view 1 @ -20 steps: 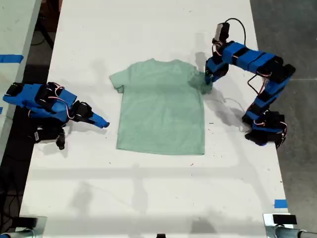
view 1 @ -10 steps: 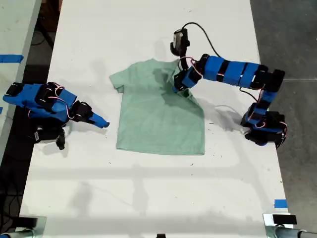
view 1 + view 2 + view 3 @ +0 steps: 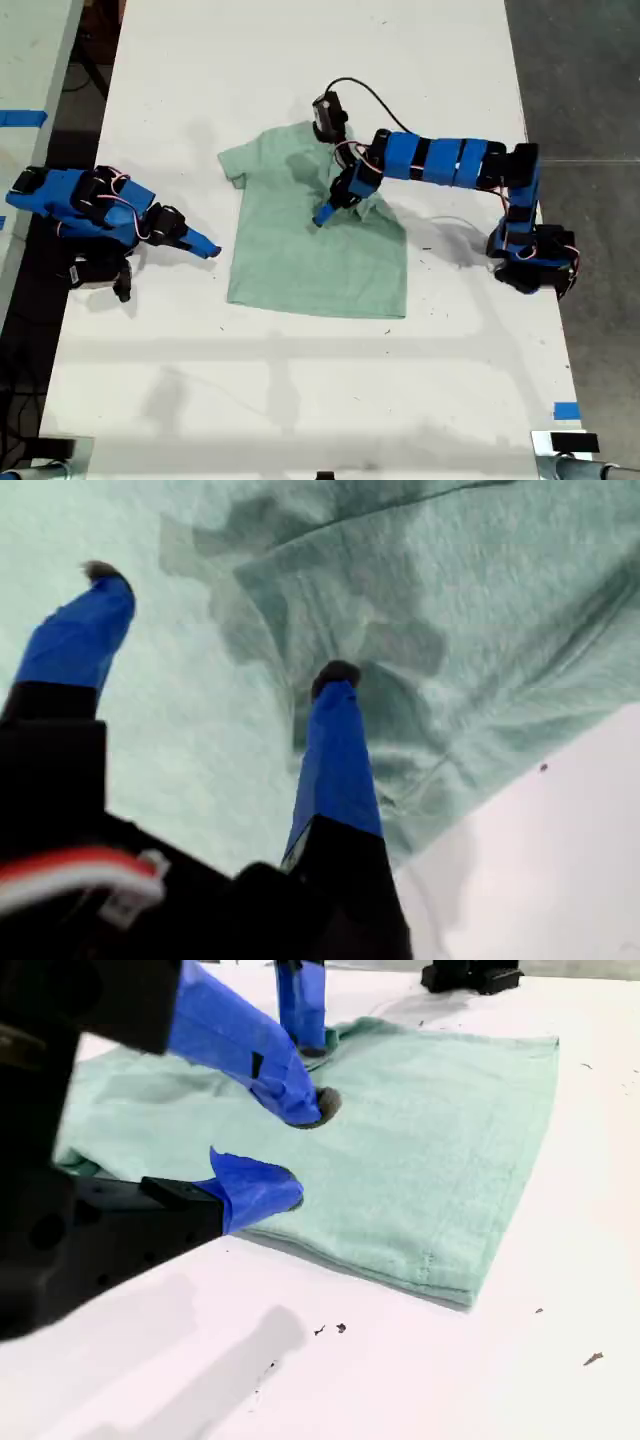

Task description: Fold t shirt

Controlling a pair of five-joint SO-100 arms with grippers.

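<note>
Spread jaws of my first gripper (image 3: 322,215) are hovering over the folded-in sleeve of the shirt (image 3: 300,260) mid-table (image 3: 300,400); my second gripper (image 3: 205,247), slightly parted, empty, is sitting beside its hem-side edge.

Setting reads as a robotics lab or test bench. I see a long white table (image 3: 300,400) on a grey floor (image 3: 590,80), blue tape marks (image 3: 566,410) at the edges, exposed servo wiring (image 3: 365,92), and a second bench (image 3: 25,60) at the exterior view's left.
</note>
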